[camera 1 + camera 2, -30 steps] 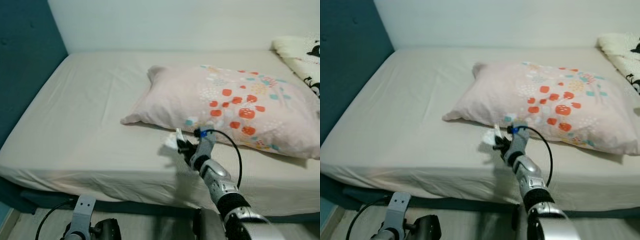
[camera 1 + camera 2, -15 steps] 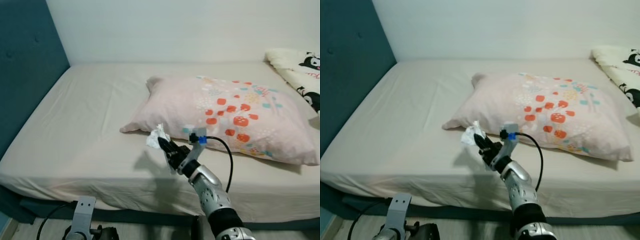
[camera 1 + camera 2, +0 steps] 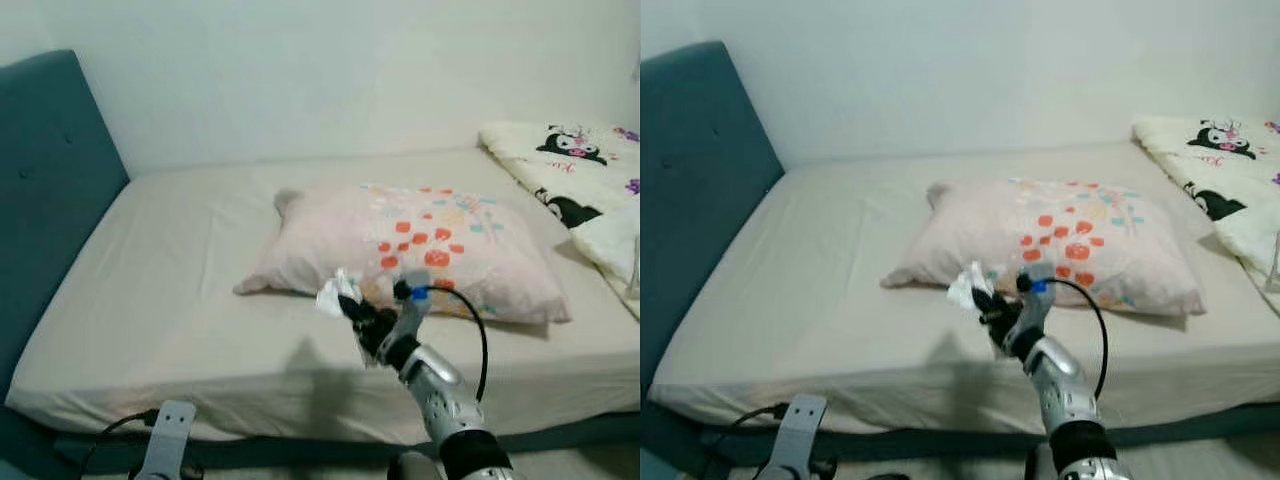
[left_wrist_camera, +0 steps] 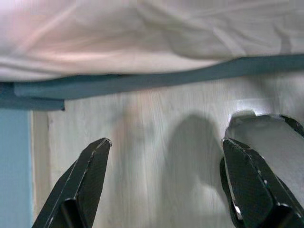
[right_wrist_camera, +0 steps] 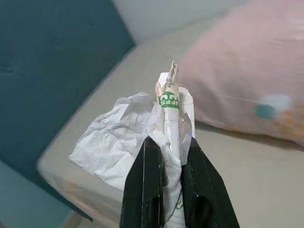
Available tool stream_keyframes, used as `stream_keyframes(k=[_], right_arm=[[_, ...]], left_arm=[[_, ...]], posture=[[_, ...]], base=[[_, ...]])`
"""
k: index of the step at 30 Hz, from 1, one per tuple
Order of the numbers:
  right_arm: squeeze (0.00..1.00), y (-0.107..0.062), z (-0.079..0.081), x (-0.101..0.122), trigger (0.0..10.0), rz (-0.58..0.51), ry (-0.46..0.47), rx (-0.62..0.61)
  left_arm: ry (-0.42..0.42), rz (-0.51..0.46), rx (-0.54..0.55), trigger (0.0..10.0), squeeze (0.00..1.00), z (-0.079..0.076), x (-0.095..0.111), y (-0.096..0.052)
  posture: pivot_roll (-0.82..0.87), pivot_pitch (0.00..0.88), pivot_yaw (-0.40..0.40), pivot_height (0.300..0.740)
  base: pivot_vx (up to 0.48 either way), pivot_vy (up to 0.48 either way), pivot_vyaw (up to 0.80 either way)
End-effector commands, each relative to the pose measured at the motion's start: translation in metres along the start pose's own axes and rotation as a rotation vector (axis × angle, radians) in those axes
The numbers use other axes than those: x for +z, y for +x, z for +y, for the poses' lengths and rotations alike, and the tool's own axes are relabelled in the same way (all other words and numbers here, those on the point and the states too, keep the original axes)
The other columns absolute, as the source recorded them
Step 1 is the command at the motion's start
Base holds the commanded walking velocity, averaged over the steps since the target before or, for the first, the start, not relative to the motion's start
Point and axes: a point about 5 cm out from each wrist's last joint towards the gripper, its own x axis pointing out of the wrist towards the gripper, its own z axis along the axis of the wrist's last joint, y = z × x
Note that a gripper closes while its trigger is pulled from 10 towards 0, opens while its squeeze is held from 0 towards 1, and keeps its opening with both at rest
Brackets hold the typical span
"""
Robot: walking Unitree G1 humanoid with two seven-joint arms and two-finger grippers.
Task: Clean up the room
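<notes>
White crumpled wrapper (image 5: 142,142) pinched in right gripper (image 3: 352,306) above bed (image 3: 170,300), near pillow (image 3: 420,250); left gripper (image 4: 166,185) spread wide.

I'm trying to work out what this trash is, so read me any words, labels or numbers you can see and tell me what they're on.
Green label on the crumpled white wrapper held in the right hand: white letters, cut off by folds and too blurred to read with certainty.
Cartoon-print blanket at the bed's far end: small pink marks under the figures, too small to read.
Floral pillow: pattern only, no text.
</notes>
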Motion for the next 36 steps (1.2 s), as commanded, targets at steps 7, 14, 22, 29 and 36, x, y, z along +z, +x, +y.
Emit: stream_keyframes(k=[7,14,22,29,36], right_arm=[[0.00,-0.021,-0.021,-0.029,0.0,0.127,-0.020,-0.134],[0.00,-0.061,-0.041,-0.077,0.0,0.313,-0.004,-0.296],[0.00,-0.083,-0.051,-0.095,0.0,0.355,0.049,-0.414],[0.00,-0.102,-0.054,-0.111,0.0,0.422,0.070,-0.493],[0.00,-0.122,-0.048,-0.135,10.0,0.572,0.036,-0.501]], left_arm=[[0.045,0.026,-0.023,10.0,0.00,-0.003,-0.005,-0.001],[0.053,0.043,-0.040,10.0,0.00,-0.007,-0.005,0.000],[0.079,0.047,-0.054,10.0,0.00,-0.010,-0.006,-0.001],[0.126,0.049,-0.065,10.0,0.00,-0.011,-0.008,-0.001],[0.168,0.051,-0.083,10.0,0.00,-0.014,-0.009,-0.001]], posture=[[0.02,0.000,0.028,0.663],[0.03,0.000,0.027,0.688],[0.02,0.000,0.031,0.708],[0.03,0.000,0.033,0.733],[0.03,0.000,0.030,0.737]], base=[[0.000,0.000,0.00],[-0.069,0.000,0.00],[-0.360,0.000,0.00],[0.000,0.000,0.00],[0.000,0.000,0.27]])
